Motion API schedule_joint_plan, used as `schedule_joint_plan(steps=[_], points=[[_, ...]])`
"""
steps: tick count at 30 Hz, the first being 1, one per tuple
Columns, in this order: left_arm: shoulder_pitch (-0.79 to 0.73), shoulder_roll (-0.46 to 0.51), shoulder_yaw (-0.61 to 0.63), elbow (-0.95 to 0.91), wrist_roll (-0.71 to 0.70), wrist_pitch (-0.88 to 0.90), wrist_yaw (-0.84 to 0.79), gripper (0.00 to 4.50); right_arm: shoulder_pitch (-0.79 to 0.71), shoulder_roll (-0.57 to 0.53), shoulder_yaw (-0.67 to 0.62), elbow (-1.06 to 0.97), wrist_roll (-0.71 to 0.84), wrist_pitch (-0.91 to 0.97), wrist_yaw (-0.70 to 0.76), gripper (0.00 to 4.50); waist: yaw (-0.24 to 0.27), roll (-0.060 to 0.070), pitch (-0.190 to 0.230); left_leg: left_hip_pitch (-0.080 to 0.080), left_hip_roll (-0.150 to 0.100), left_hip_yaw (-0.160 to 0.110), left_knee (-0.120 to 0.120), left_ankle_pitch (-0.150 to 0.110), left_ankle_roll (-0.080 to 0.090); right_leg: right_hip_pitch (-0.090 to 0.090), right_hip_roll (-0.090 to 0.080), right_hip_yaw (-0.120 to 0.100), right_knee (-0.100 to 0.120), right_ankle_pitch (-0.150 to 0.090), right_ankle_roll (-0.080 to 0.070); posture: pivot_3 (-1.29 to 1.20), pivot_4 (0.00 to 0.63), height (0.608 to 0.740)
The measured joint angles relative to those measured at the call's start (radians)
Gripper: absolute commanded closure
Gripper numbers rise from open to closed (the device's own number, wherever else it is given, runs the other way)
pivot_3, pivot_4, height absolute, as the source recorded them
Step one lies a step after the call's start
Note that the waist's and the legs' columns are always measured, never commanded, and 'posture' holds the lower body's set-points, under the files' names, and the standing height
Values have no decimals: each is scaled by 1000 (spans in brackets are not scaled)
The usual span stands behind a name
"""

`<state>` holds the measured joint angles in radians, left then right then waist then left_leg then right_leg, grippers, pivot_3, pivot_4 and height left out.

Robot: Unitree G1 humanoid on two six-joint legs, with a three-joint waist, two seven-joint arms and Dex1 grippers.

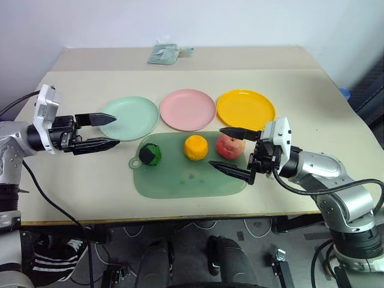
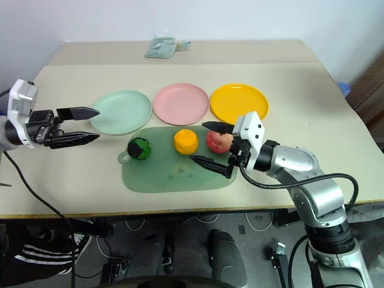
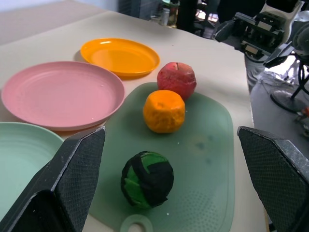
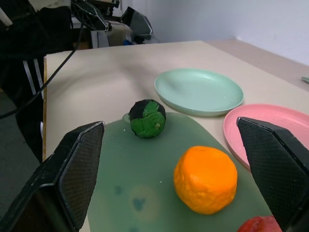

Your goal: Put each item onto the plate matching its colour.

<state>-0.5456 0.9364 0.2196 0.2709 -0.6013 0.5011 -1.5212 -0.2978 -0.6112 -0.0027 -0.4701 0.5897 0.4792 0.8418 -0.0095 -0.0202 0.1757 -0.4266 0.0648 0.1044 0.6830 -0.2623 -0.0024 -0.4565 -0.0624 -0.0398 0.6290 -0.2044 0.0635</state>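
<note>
Three fruits lie in a row on a translucent green mat (image 1: 180,180): a green-and-black ball (image 1: 150,155) at its left, an orange (image 1: 195,147) in the middle, a red-pink apple (image 1: 230,146) at the right. Behind the mat stand a mint green plate (image 1: 128,117), a pink plate (image 1: 188,109) and a yellow plate (image 1: 245,108). My left gripper (image 1: 108,131) hangs open over the table left of the mat, pointing toward the ball. My right gripper (image 1: 223,147) is open, its fingers above the apple without touching it.
A folded greenish packet (image 1: 163,53) lies near the table's far edge. The table's front edge runs just below the mat. Bare tabletop extends to the left and right of the plates.
</note>
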Motion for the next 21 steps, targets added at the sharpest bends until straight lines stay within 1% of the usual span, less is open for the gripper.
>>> schedule_joint_plan(steps=[7, 16, 19, 21], points=[[21, -8, -2, -32, 0, 10, 9, 0, 4, -4, -6, -1, 10, 6, 2, 24, 0, 0, 0, 0, 0, 0, 0, 0, 0, 0, 0, 0, 0, 0, 0, 0, 150, 740], [25, -98, -11, -42, 2, -28, 51, 0, 2, -71, -57, -2, 18, 9, 28, 24, 2, 0, 0, 0, 0, 0, 0, 0, 0, 0, 0, 0, 0, 0, 0, 0, 150, 740], [19, -130, -29, -38, 5, -50, 59, 0, 0, -90, -92, -1, 52, 25, 40, 24, 2, 0, 0, 0, 0, 0, 0, 0, 0, 0, 0, 0, 0, 0, 0, 0, 150, 740], [19, -136, -47, -17, 16, -76, 46, 0, -6, -116, -124, -7, 107, 66, 47, 24, 1, 0, 0, 0, 0, 0, 0, 0, 0, 0, 0, 0, 0, 0, 0, 0, 150, 740]])
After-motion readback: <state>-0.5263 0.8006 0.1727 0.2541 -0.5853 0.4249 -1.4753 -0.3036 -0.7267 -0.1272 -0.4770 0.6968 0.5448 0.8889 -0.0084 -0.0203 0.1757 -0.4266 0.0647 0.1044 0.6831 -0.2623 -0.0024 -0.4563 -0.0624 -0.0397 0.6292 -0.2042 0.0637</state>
